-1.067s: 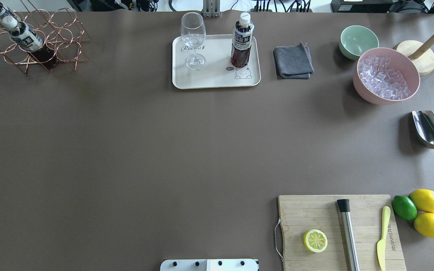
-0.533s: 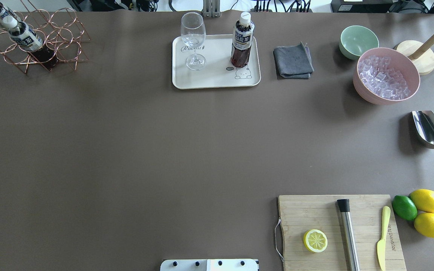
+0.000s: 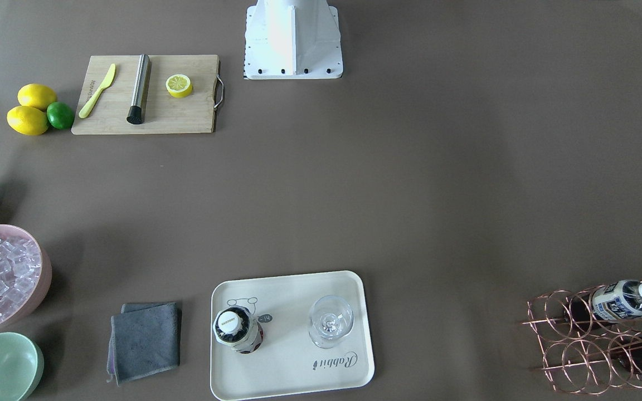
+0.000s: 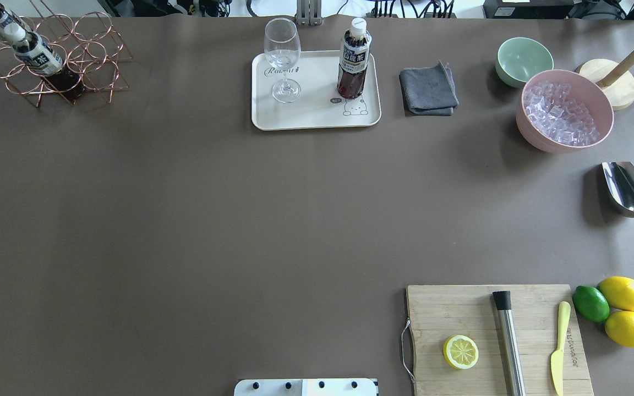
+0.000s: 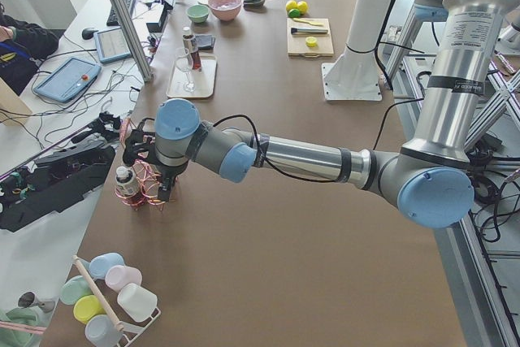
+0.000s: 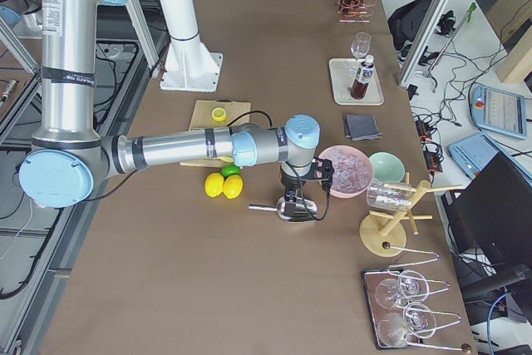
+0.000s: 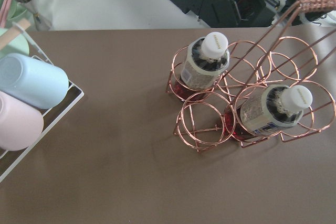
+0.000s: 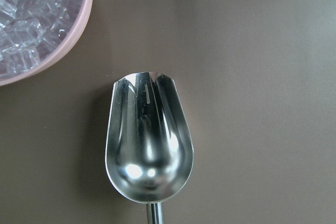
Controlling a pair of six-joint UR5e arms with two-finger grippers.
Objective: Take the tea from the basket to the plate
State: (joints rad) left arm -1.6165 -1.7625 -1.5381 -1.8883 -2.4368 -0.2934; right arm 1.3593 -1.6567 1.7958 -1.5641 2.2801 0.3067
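Observation:
One tea bottle (image 4: 354, 60) stands upright on the cream plate (image 4: 317, 113), also in the front view (image 3: 236, 329), beside the bear drawing. The copper wire basket (image 4: 83, 55) at the far left holds two more tea bottles (image 7: 206, 66) (image 7: 273, 109), which my left wrist camera sees from above. My left gripper (image 5: 162, 193) hangs just beside the basket (image 5: 145, 193); it is open. My right gripper (image 6: 297, 201) hovers over a metal scoop (image 8: 148, 145) far from the plate; it is open too.
A wine glass (image 4: 283, 60) shares the plate. Right of it lie a grey cloth (image 4: 428, 89), a green bowl (image 4: 523, 59) and a pink bowl of ice (image 4: 564, 110). A cutting board (image 4: 460, 308) and lemons (image 4: 623, 292) sit near right. Coloured cups (image 7: 26, 98) stand beyond the basket.

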